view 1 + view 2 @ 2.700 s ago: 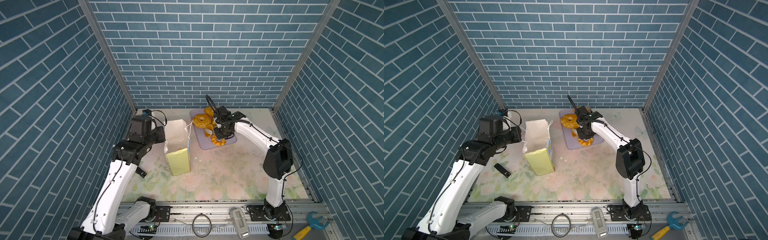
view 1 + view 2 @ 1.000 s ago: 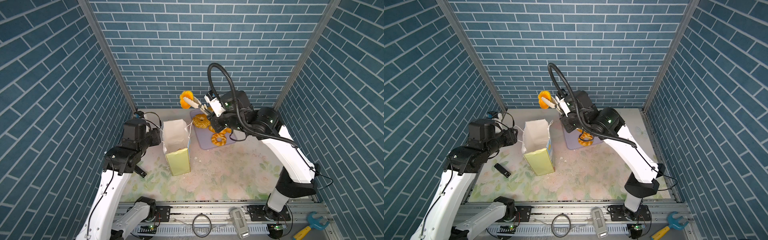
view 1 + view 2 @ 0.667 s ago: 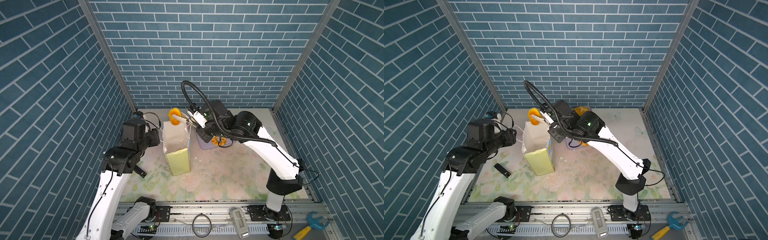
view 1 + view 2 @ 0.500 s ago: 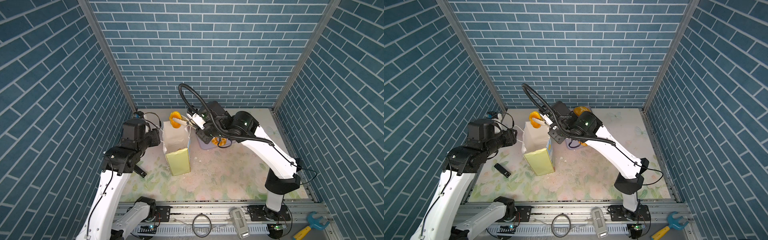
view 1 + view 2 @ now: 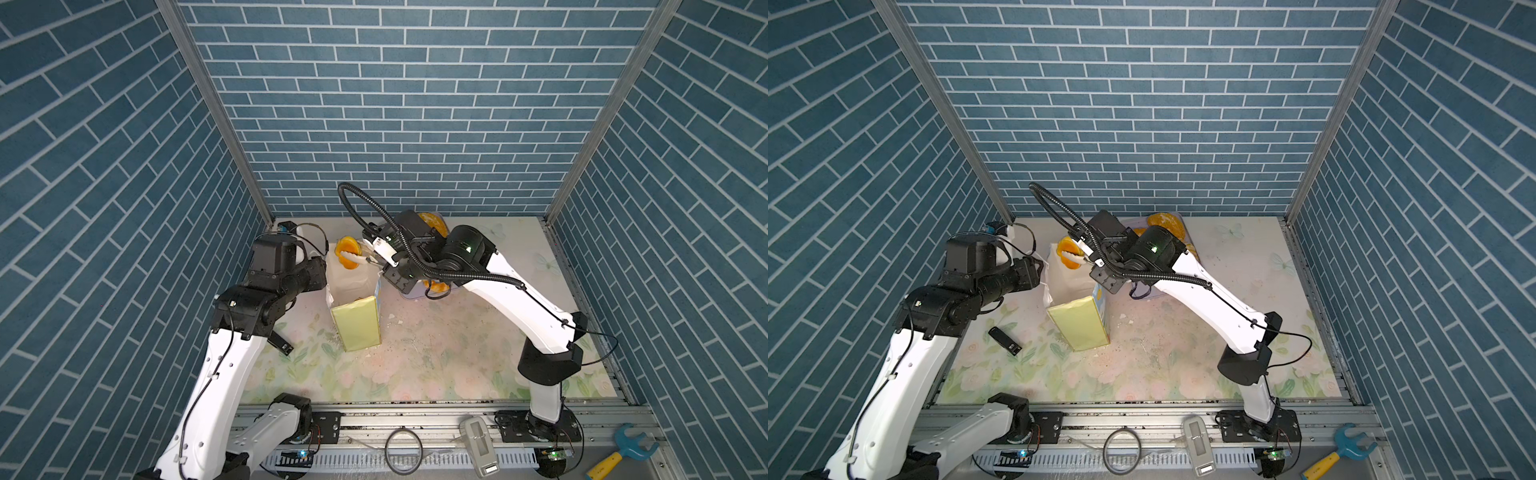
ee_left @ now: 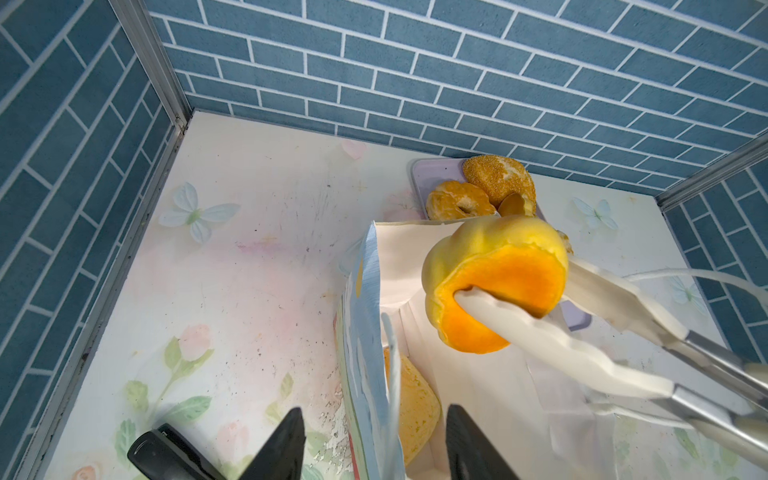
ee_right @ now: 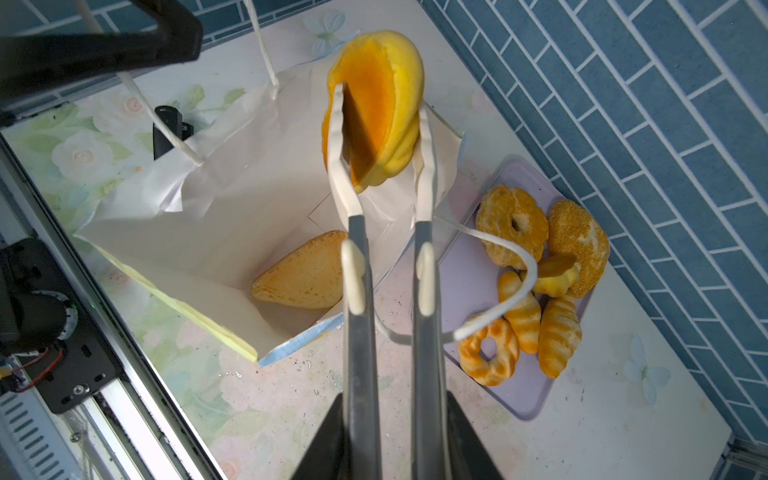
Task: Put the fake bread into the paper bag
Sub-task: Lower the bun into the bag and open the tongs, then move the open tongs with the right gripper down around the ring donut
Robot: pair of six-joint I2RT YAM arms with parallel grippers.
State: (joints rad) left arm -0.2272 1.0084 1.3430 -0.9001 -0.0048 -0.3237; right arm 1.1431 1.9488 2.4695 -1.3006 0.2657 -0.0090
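The paper bag (image 5: pixel 357 320) (image 5: pixel 1077 322) stands open at mid-table, white inside (image 7: pixel 232 216). One flat piece of fake bread (image 7: pixel 303 274) (image 6: pixel 411 403) lies on its bottom. My right gripper (image 7: pixel 395 415) (image 5: pixel 392 268) is shut on metal tongs (image 7: pixel 357 291). Their white tips pinch a yellow-orange fake bread (image 7: pixel 386 104) (image 6: pixel 494 282) (image 5: pixel 345 251) (image 5: pixel 1068 250) just over the bag's mouth. My left gripper (image 6: pixel 374 415) (image 5: pixel 322 276) stands open astride the bag's blue wall (image 6: pixel 365 332) and cord handle. Several more pastries (image 7: pixel 511 226) lie on the tray.
The lavender tray (image 7: pixel 519 390) (image 6: pixel 432 174) lies right of the bag, near the back wall. A small black object (image 5: pixel 1005 340) (image 7: pixel 166 129) lies on the table left of the bag. Blue brick walls close three sides. A blue and yellow toy wrench (image 5: pixel 623 449) rests on the front rail.
The right arm lifted a bread off the tray with the tongs, swung it left, and lowered it to the bag's mouth. The left arm has hardly moved.
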